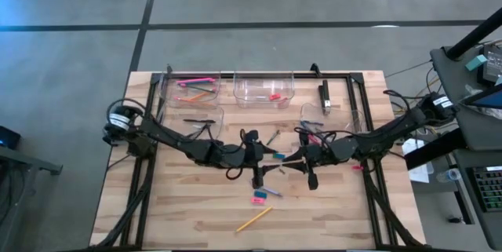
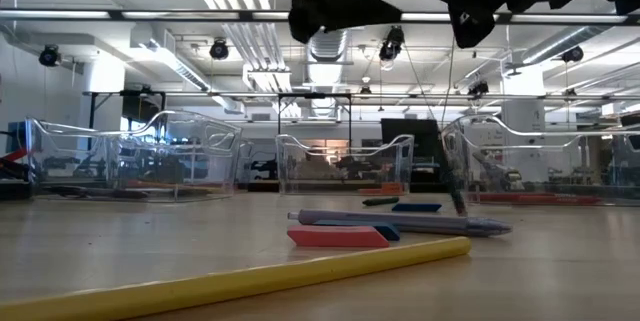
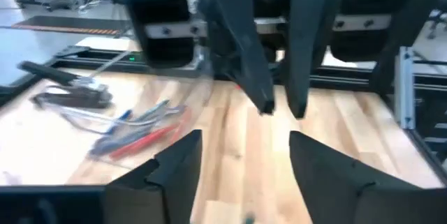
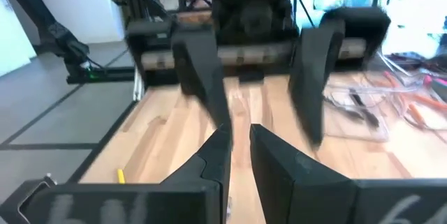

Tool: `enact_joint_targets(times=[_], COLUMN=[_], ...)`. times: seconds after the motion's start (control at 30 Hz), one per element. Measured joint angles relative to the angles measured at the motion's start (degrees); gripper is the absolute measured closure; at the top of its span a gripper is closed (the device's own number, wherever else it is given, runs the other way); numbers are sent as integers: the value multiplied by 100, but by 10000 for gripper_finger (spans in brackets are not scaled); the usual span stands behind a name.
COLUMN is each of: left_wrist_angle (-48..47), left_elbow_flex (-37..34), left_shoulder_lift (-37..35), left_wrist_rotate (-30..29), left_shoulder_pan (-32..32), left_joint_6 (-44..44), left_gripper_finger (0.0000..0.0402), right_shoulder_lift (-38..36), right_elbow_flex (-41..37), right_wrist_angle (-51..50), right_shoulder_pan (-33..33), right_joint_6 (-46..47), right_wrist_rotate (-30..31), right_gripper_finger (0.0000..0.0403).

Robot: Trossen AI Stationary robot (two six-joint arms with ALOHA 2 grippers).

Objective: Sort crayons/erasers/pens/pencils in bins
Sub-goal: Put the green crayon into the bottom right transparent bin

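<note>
In the high view both arms meet over the table's middle. My left gripper [image 1: 261,160] [image 3: 244,137] points toward the table's right, about half open. My right gripper [image 1: 289,162] [image 4: 239,130] faces it with only a narrow slit between the tips, and I see nothing in it. Both hang above the wood. Loose items lie flat below and nearer: a yellow pencil [image 1: 253,219] [image 2: 250,276], a red eraser [image 1: 259,199] [image 2: 335,236], a grey-blue pen [image 2: 400,223], a teal stick [image 1: 278,156] and a dark pen [image 1: 272,136].
Four clear bins stand toward the far side: one with pink and orange pencils [image 1: 192,89], one with a red eraser [image 1: 264,89], one with dark pens [image 1: 196,122], one with crayons [image 1: 325,115]. A black frame rail [image 1: 259,74] runs along the far edge.
</note>
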Motion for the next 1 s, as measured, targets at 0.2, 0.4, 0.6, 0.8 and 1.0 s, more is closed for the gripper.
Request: enact_joint_targets(times=[0.2, 0.4, 0.6, 0.8, 1.0], left_wrist_angle=[-414, -420, -113, -22, -110], left_elbow_flex=[-110, -487, -843, -1074, -1345], left_shoulder_lift=[-310, -518, -648, -950, -1678], left_wrist_rotate=[-211, -222, -374, -450, -512], left_shoulder_pan=[67, 12, 25, 56, 38], left_joint_6=[-31, -45, -39, 31, -9], left_gripper_finger=[184, 183, 183, 183, 183], right_shoulder_lift=[-413, -711, -268, 762, 1792], right_elbow_flex=[35, 241, 249, 516, 809], right_wrist_angle=[-975, -2640, -2738, -2661, -2628], right_shoulder_pan=[-3, -11, -15, -37, -121], right_joint_6=[271, 568, 470, 350, 227], right_wrist_rotate=[148, 146, 52, -168, -397], right_gripper_finger=[356, 354, 317, 246, 208])
